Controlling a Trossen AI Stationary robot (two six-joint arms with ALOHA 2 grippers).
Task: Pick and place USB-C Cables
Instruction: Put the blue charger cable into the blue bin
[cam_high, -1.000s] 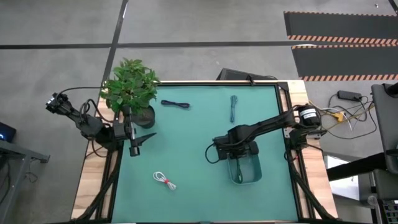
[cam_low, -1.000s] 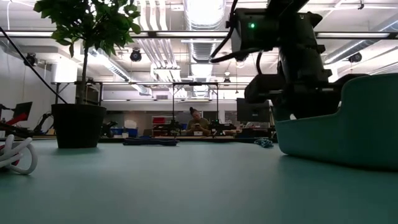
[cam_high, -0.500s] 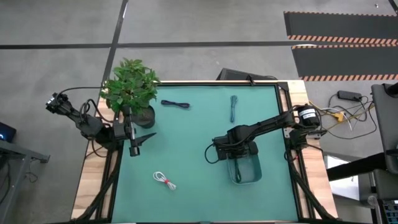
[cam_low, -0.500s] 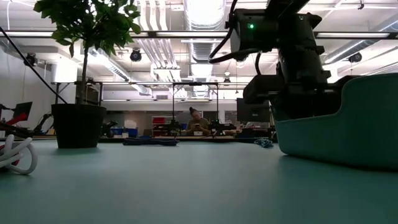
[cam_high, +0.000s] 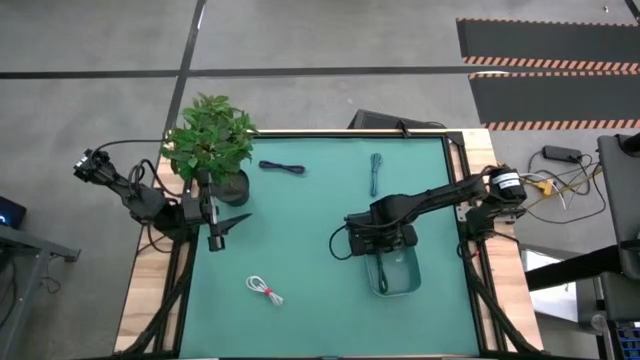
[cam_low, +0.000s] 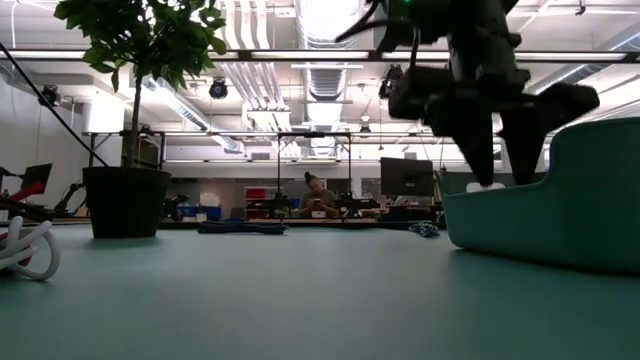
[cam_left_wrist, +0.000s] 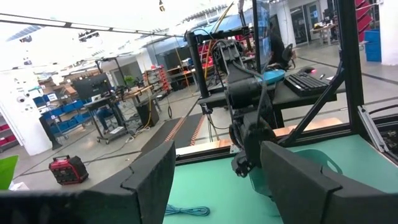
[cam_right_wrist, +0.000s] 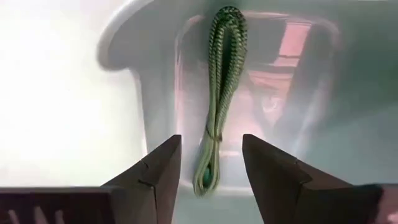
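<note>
From the overhead camera, the right gripper (cam_high: 385, 243) hangs over the far end of a teal plastic bin (cam_high: 392, 273) on the green table mat (cam_high: 300, 250). A dark green braided cable bundle (cam_high: 387, 268) lies inside that bin. A second dark green cable bundle (cam_high: 376, 172) rests toward the far edge of the mat, a navy blue cable bundle (cam_high: 281, 168) lies near the potted green plant (cam_high: 210, 145), and a white cable bundle with a red tie (cam_high: 265, 290) sits toward the near left part of the mat. The left gripper (cam_high: 228, 222) waits at the left edge, beside the plant pot.

At table height, the right gripper (cam_low: 493, 150) hovers above the bin's rim (cam_low: 545, 215) with its two dark fingers spread apart and empty. The white bundle (cam_low: 25, 250) shows at the left edge, the navy bundle (cam_low: 242, 228) lies far back, and the plant pot (cam_low: 125, 200) stands at left. A person sits at a desk in the room behind.

The left wrist camera shows its own fingers spread wide, the right arm's gripper (cam_left_wrist: 244, 163) over the bin (cam_left_wrist: 311, 165) farther off, and a green cable (cam_left_wrist: 185, 211) on the mat.

The right wrist camera looks down between parted fingers (cam_right_wrist: 155, 168) at the green braided bundle (cam_right_wrist: 219, 93) lying lengthwise on the bin floor, untouched by the fingers.

No brand, label or writing can be read in any view.
</note>
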